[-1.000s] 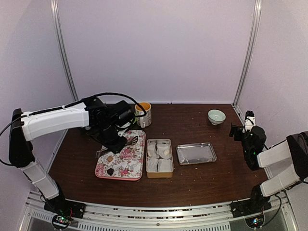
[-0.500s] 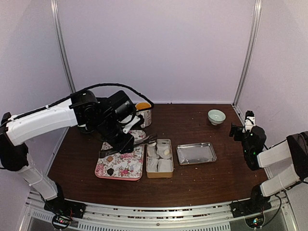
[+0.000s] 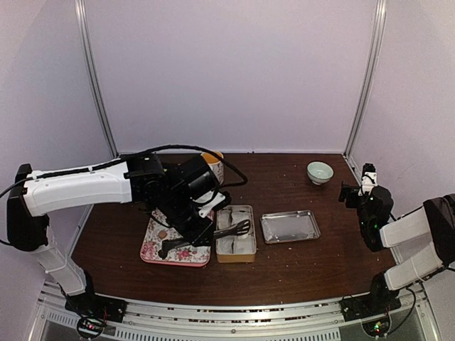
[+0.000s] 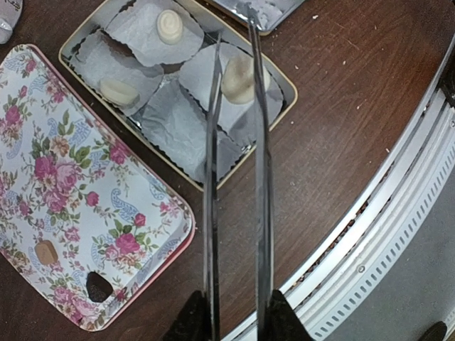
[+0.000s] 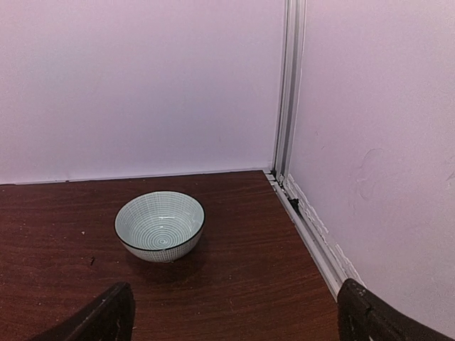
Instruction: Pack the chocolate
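Observation:
The chocolate (image 4: pixel 98 286), a small dark lump, lies on the floral tray (image 4: pixel 106 192) beside a tan lump (image 4: pixel 47 251). My left gripper (image 4: pixel 234 320) is shut on metal tongs (image 4: pixel 212 177). It hangs over the table, and in the top view it (image 3: pixel 193 226) sits between the tray and the tin. The tong blades reach over the tan tin (image 4: pixel 287 80) of white paper cups. Their tips lie either side of a cream piece (image 4: pixel 234 77); I cannot tell whether they pinch it. My right gripper (image 5: pixel 234 320) is open and empty at the far right.
A metal lid (image 3: pixel 290 226) lies right of the tin (image 3: pixel 235 257). A mug (image 3: pixel 215 165) stands behind the left arm. A striped bowl (image 5: pixel 160 226) sits near the back right corner, in front of my right gripper (image 3: pixel 353 192). The wall rail (image 5: pixel 313 227) runs close on its right.
My left arm has swung right with the tongs, from over the floral tray to over the tin. The right arm has not moved.

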Tool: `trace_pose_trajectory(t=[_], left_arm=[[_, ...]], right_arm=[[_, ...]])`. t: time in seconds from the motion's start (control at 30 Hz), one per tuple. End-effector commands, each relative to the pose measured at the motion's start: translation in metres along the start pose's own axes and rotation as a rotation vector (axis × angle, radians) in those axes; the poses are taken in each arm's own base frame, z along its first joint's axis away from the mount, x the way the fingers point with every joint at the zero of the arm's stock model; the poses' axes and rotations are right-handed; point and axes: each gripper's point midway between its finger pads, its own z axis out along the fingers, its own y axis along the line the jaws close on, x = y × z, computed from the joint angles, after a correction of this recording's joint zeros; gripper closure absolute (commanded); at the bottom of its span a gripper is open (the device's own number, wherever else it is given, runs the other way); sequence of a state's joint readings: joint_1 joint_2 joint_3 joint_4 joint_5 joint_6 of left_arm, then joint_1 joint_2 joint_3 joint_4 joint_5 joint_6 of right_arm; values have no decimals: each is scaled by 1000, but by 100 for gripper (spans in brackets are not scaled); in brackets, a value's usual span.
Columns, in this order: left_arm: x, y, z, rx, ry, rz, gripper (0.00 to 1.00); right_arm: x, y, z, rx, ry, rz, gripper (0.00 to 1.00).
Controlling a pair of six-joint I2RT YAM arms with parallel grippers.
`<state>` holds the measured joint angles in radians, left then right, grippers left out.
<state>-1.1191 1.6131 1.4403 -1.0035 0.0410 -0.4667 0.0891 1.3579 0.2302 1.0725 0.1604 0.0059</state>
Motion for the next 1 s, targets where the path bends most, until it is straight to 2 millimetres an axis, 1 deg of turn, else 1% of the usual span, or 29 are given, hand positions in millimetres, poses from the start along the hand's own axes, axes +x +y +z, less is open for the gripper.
trace_pose_trajectory(t=[0.0,0.13,0.2,0.23,0.3,0.33,0.4,0.5,0.6,0.8,0.87,0.97], left_arm=[[-6,-10,15,27,-12,-2,73],[-2,-18,29,61,7,8,72],[0,-19,35,62,23,12,72],[1,-19,38,58,30,15,70],[3,-17,41,40,35,14,60],[2,-16,41,35,31,12,58],[0,-14,39,22,19,8,57],[-3,-12,33,12,0,4,57],[-4,-6,25,-28,-5,-3,58],[-9,16,-7,-141,-71,-25,59],[-8,22,-16,-164,-83,-34,58],[-2,37,-27,-210,-72,-56,58]], right_arm=[[-12,-3,3,19,-36,16,0],[-12,-3,3,19,-36,17,0],[-12,-3,3,19,-37,17,0],[-12,-3,3,19,-36,17,0],[-12,-3,3,19,-36,17,0],[-12,-3,3,19,-36,17,0],[-12,-3,3,19,-37,17,0],[-12,-3,3,19,-36,17,0],[-12,-3,3,19,-36,17,0],[-12,-3,3,19,-35,17,0],[-12,-3,3,18,-35,17,0],[-11,-3,3,19,-35,17,0]])
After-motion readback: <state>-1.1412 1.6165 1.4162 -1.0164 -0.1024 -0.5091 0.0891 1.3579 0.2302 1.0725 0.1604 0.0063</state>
